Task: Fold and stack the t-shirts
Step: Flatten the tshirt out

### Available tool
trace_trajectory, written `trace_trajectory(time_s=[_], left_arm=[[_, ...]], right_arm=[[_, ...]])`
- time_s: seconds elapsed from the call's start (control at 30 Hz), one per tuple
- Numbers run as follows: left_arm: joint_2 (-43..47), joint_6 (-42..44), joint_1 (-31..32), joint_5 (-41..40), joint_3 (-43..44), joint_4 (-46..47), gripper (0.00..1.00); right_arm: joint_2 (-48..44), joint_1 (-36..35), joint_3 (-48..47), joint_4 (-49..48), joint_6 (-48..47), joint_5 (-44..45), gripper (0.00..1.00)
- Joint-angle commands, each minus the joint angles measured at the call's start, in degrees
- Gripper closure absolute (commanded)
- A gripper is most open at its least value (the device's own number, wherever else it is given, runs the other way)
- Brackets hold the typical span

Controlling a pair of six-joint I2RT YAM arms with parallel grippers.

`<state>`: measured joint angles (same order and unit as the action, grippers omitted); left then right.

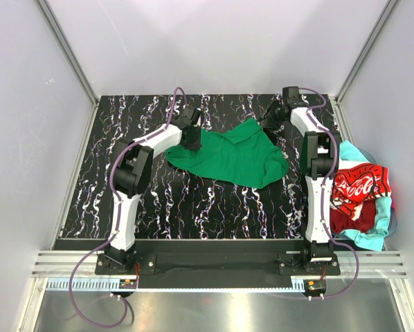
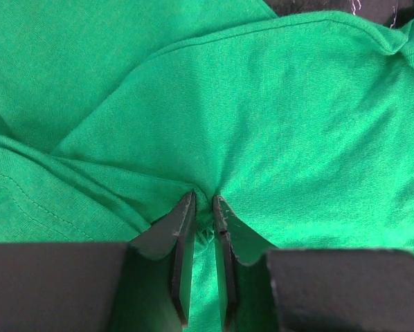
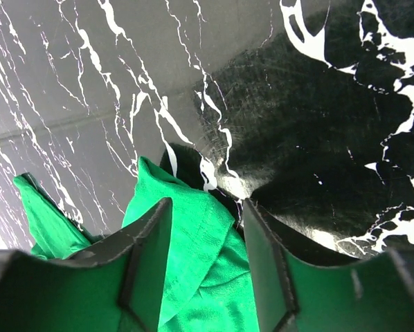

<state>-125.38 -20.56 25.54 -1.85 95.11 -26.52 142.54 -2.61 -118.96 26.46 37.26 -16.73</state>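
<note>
A bright green t-shirt (image 1: 240, 159) lies crumpled on the black marbled table (image 1: 193, 207) between my two arms. My left gripper (image 1: 192, 138) is at the shirt's left edge. In the left wrist view its jaws (image 2: 203, 200) stand nearly together, pinching a small fold of the green t-shirt (image 2: 262, 104). My right gripper (image 1: 271, 123) is at the shirt's far right corner. There its jaws (image 3: 207, 211) stand wide apart, with a loose flap of the green t-shirt (image 3: 193, 242) lying between the fingers, not pressed by them.
A heap of t-shirts lies in a bin off the table's right edge: a red one with white Coca-Cola script (image 1: 359, 185) on top of a turquoise one (image 1: 373, 236). Grey walls close in the table on three sides.
</note>
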Motion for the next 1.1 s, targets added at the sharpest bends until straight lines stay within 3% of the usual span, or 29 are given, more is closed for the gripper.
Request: trace_trajectory(time_s=[0.0, 0.13, 0.2, 0.37, 0.57, 0.67, 0.73, 0.8, 1.07], left_arm=[[4.27, 0.43, 0.04, 0.26, 0.43, 0.24, 0.81], [4.97, 0.43, 0.04, 0.61, 0.43, 0.07, 0.76], [5.15, 0.43, 0.04, 0.79, 0.51, -0.02, 0.72], [4.97, 0.25, 0.04, 1.23, 0.78, -0.20, 0.71], [4.79, 0.17, 0.12, 0.88, 0.69, -0.55, 0.78], [4.45, 0.17, 0.04, 0.35, 0.95, -0.72, 0.87], [4.09, 0.17, 0.04, -0.70, 2.27, -2.03, 0.97], [4.79, 0.25, 0.04, -1.75, 3.06, -2.83, 1.00], [15.95, 1.13, -1.02, -6.06, 2.45, -5.73, 1.00]], right_arm=[[0.72, 0.15, -0.94, 0.18, -0.87, -0.85, 0.48], [-0.16, 0.24, 0.39, -1.14, 0.01, -1.98, 0.55], [-0.51, 0.24, 0.57, -0.97, 0.36, -2.52, 0.55], [-1.83, 0.15, 2.85, -2.11, 0.71, -2.34, 0.55], [-0.77, 0.24, 0.49, -1.06, 1.24, -2.95, 0.62], [-0.25, 0.24, -0.57, -1.06, 1.85, -3.31, 0.71], [-0.33, 0.15, -1.01, -0.97, 2.38, -3.39, 0.85], [-0.94, 0.15, -1.45, -0.97, 2.47, -3.74, 1.00], [-9.29, 0.24, -8.56, 4.91, 5.80, 1.35, 1.00]])
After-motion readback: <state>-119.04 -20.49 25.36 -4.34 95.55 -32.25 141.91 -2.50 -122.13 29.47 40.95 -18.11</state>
